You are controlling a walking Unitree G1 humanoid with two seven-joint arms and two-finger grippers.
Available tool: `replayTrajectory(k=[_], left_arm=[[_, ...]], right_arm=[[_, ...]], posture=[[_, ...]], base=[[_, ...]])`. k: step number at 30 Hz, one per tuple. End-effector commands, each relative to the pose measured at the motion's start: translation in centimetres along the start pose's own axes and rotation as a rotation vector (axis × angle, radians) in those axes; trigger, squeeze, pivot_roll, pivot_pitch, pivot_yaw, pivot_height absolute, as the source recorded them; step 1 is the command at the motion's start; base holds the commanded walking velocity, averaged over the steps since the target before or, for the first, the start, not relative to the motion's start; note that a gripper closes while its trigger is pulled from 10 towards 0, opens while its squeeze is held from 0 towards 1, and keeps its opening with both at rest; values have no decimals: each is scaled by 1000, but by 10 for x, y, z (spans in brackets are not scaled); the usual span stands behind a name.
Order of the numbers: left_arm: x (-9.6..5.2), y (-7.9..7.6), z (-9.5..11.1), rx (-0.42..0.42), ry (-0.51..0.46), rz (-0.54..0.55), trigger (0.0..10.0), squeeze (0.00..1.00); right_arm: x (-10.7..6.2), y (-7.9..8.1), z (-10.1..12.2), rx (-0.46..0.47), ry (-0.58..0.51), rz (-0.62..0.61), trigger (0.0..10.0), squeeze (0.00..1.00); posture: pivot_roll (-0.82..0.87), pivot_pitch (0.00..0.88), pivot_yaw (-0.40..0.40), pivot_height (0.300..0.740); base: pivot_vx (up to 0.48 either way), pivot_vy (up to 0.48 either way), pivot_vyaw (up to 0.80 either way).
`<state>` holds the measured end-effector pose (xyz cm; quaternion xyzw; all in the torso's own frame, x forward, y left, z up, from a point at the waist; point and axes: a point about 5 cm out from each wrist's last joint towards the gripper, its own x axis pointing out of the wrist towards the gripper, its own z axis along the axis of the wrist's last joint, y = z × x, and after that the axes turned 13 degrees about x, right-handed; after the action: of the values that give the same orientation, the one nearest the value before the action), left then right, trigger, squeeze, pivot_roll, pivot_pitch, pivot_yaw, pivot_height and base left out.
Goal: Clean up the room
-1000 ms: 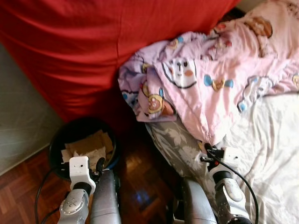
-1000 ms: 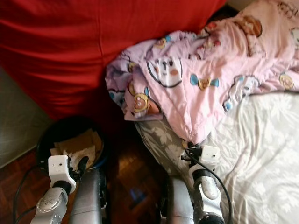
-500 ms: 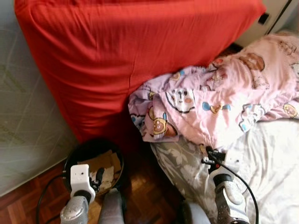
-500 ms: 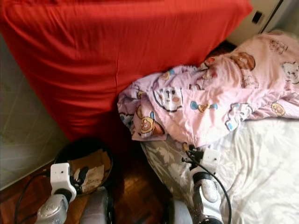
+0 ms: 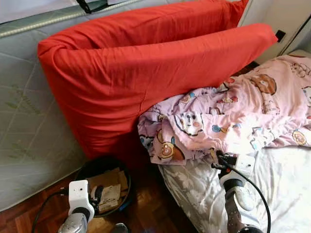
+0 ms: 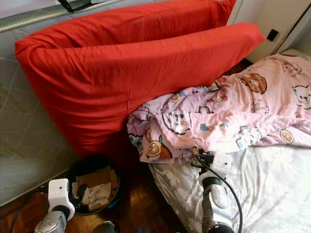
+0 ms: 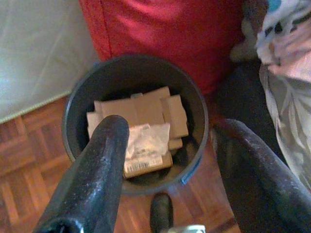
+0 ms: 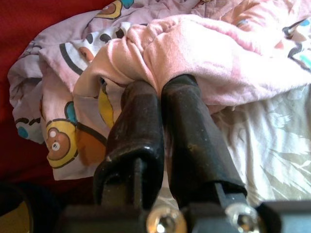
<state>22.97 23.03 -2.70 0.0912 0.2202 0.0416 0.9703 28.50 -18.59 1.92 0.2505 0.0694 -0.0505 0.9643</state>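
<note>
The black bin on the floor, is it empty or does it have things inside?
Not empty. The black bin holds flat cardboard pieces and a crumpled paper with a barcode label; they lie low inside.

Blanket (image 5: 233,121): pink, printed with cartoon bears and animal faces; crumpled in a heap across the head of the bed, one corner hanging over the bed's edge, its upper side pressed against the red cushion; a fold pinched between the right gripper's (image 8: 160,92) closed fingers.

Bin (image 7: 197,104): round, dark; upright on the wood floor beside the bed, at the cushion's foot; holds flattened cardboard pieces and a crumpled labelled paper (image 7: 146,145).
</note>
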Motion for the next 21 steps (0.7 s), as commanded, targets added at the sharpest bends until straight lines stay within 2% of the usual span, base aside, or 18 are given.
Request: replayTrajectory(k=[1, 10, 21], left_arm=[[-7, -2, -15, -1, 51, -7, 10000, 0], [-8, -2, -18, -11, 54, -7, 10000, 0], [-12, -3, -24, -13, 67, -12, 10000, 0]], right_arm=[[-4, -3, -6, 1, 22, -18, 10000, 0], [-6, -10, -4, -13, 16, -70, 10000, 0], [-6, -13, -1, -16, -13, -112, 10000, 0]], posture=[[128, 163, -54, 740], [126, 169, -52, 740], [132, 171, -47, 740]], base=[[0, 0, 0], [0, 0, 0], [-251, 0, 0]])
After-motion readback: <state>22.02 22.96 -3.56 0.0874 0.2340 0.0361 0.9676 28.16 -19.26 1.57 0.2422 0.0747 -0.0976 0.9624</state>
